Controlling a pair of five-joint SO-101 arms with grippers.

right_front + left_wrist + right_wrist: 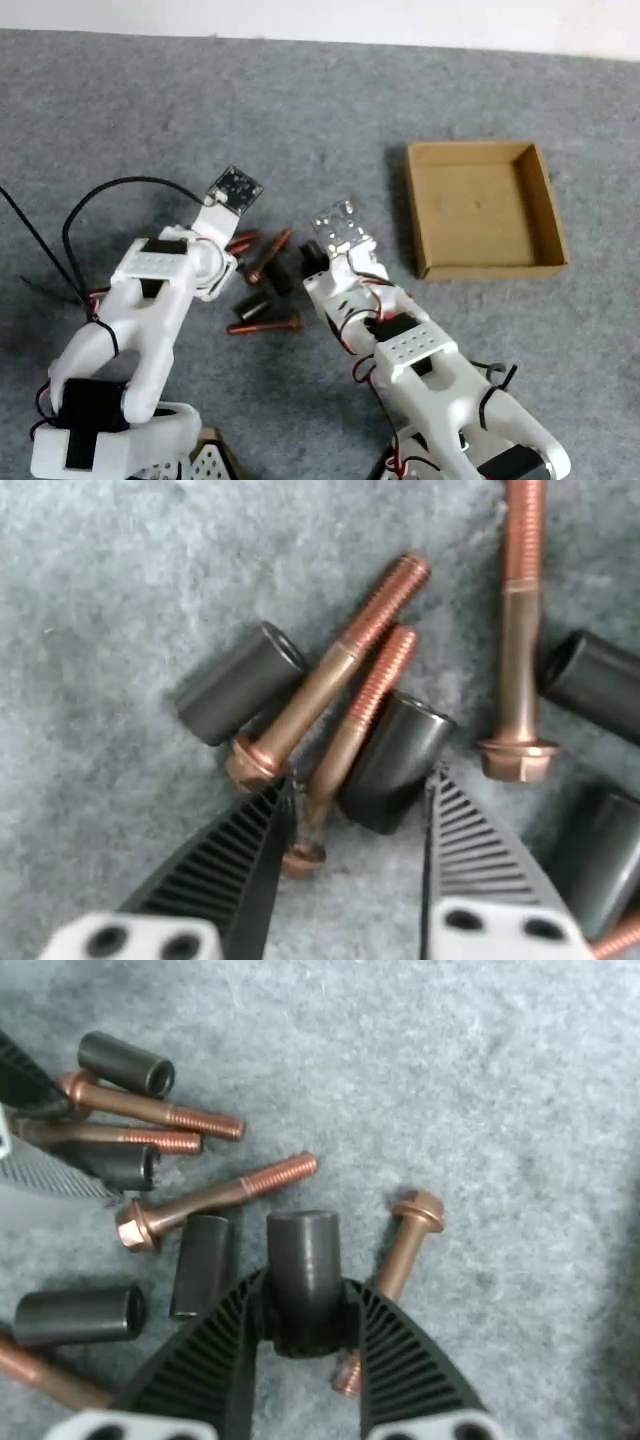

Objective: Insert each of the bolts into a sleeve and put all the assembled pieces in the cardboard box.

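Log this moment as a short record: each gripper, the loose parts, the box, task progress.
left gripper: open, its fingers on either side of a bolt and a sleeve that lie on the table
right gripper: shut on a held sleeve
loose parts: loose bolts and loose sleeves lie scattered between the arms
cardboard box: to the right of the pile, no pieces in it
progress: no bolt is visibly seated in a sleeve yet
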